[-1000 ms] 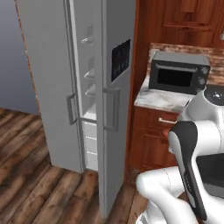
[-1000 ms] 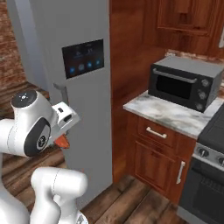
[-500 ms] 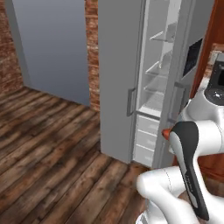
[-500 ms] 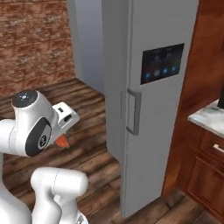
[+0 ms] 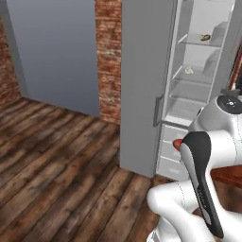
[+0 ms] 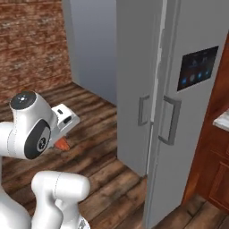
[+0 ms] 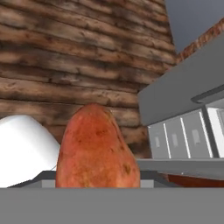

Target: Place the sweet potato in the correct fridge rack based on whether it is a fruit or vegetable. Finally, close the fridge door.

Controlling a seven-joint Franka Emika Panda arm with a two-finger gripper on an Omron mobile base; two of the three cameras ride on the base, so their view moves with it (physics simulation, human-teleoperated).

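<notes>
A sweet potato (image 7: 98, 148) with rough, matt orange-red skin, mottled with darker flecks. The floor (image 5: 56, 165) is dark wood planks with visible grain (slightly worn-looking). The fridge door (image 6: 188, 134) is smooth matt grey metal with a glossy black panel (image 6: 196, 68). Clear glass shelves (image 5: 201, 43) sit inside. A rough red brick wall (image 5: 109, 52) stands behind.

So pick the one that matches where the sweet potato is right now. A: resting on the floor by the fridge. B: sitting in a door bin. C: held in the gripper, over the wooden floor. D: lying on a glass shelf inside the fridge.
C: the sweet potato rises close up from the gripper in the hand view, with wooden floor planks behind it, outside the fridge.
</notes>
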